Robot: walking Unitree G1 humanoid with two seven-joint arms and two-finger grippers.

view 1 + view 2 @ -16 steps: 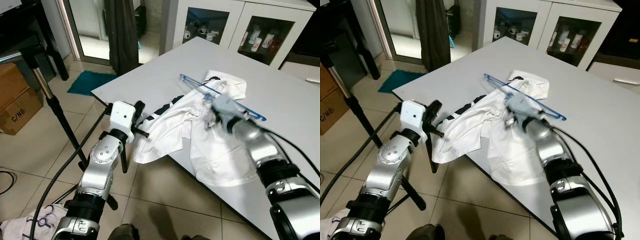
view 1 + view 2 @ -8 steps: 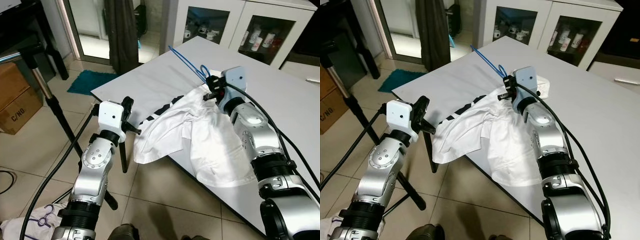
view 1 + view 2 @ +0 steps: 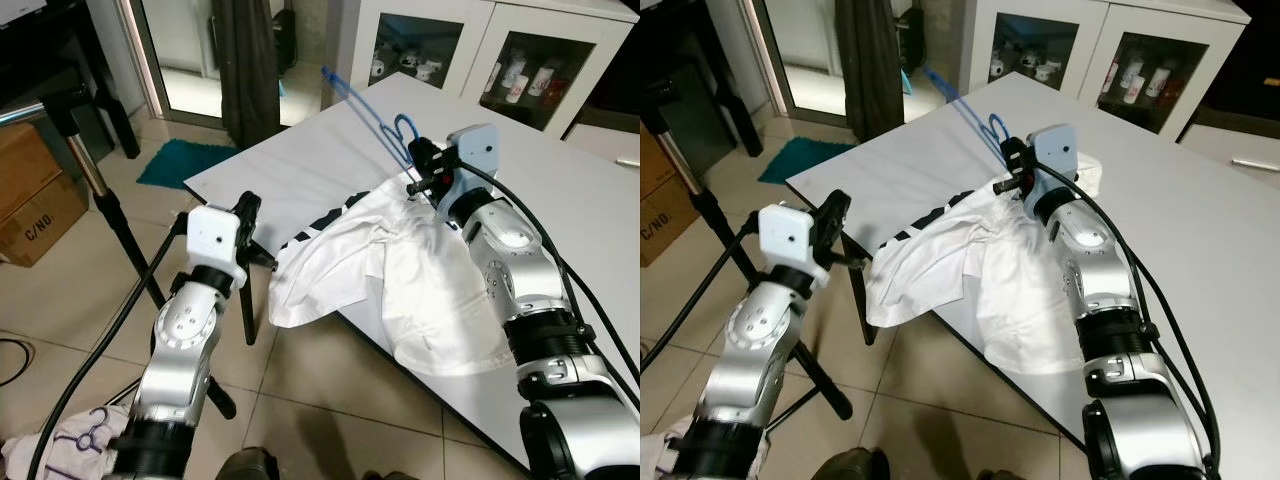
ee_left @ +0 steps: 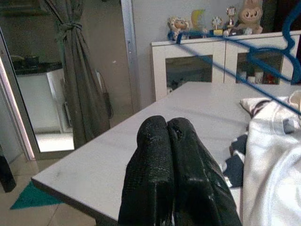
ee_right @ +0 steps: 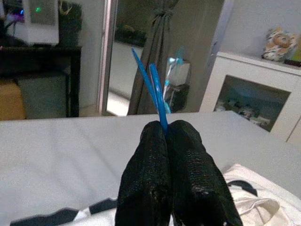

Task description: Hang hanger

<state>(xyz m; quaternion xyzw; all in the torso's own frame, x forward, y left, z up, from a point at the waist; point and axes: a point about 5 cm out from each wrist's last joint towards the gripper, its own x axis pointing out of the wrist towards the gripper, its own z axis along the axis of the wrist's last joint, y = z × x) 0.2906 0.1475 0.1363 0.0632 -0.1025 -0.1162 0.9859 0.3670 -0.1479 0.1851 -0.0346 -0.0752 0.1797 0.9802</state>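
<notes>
the right tool (image 3: pixel 415 172) is pinched tight on one blue wire hanger (image 3: pixel 365 102), raised clear above the white tabletop (image 3: pixel 300 165) at its far left part. in the right wrist view the blue wire (image 5: pixel 155 92) rises straight out from between the closed fingertips (image 5: pixel 155 141), so the grip looks narrow and sits at one spot on the frame. the hanger slants up and to the far left, its hook loop (image 3: pixel 402 135) just beside the tool.

the step in hand looks like carrying the hanger away from the tabletop toward somewhere to hang it. to do it well, i judge the pinch should stay firm, since thin wire can swivel between flat pads; the long free end should travel slowly so it does not swing. the hook ought to be turned to face the rail before it is lowered on. a metal pole on a black stand (image 3: pixel 85 165) is at the near left, but whether that is the rail i cannot tell.

the left tool (image 3: pixel 247 215) hangs off the near left edge of the tabletop, its fingers (image 4: pixel 167 160) pressed together on nothing.

counted: two hangers, the blue one and a purple one at the lower left, one crumpled white garment with dark stripes (image 3: pixel 400 280) draped over the near edge, two cardboard boxes (image 3: pixel 35 200) on the floor at left, one teal mat (image 3: pixel 180 160).
</notes>
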